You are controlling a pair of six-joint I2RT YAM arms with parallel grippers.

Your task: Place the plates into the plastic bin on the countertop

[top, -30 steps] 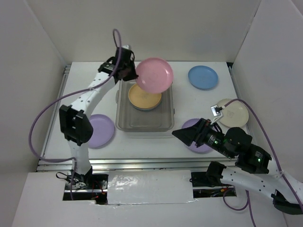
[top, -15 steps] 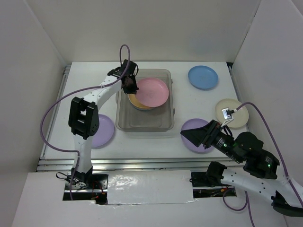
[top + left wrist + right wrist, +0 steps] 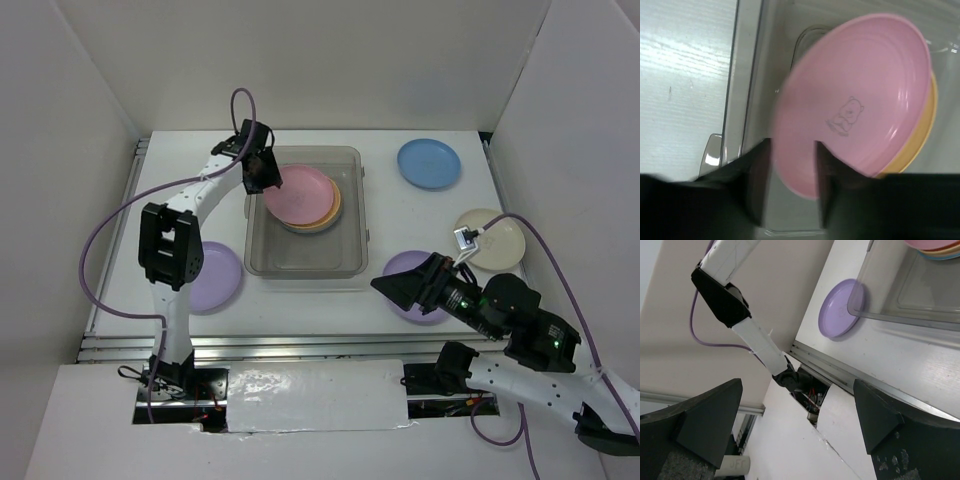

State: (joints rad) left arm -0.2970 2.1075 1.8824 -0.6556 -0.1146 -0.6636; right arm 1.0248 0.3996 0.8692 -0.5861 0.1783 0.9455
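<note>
So the bin (image 3: 303,252) had three plates in it at this point: the orange one (image 3: 334,211) at the far end with a blue one under it, and the pink one (image 3: 297,192) lying on top of the orange, shoved a bit to the left so an orange crescent stuck out on the right. The near half of the bin was bare.

The left end effector (image 3: 269,179) was down at the pink plate's left edge. In the wrist view its fingers (image 3: 758,175) stood apart with the plate's rim showing in the gap, so not pinching it as far as I could see.

The right end effector (image 3: 390,285) hung wide open over the near-right lavender plate (image 3: 412,260). The other lavender (image 3: 212,276), blue (image 3: 429,163) and cream (image 3: 500,246) plates sat out on the bench (image 3: 400,210).

A second earlier the pink plate was held up tilted over the bin's far edge. Half a second earlier it was lower but still tilted. The right arm barely shifted.
</note>
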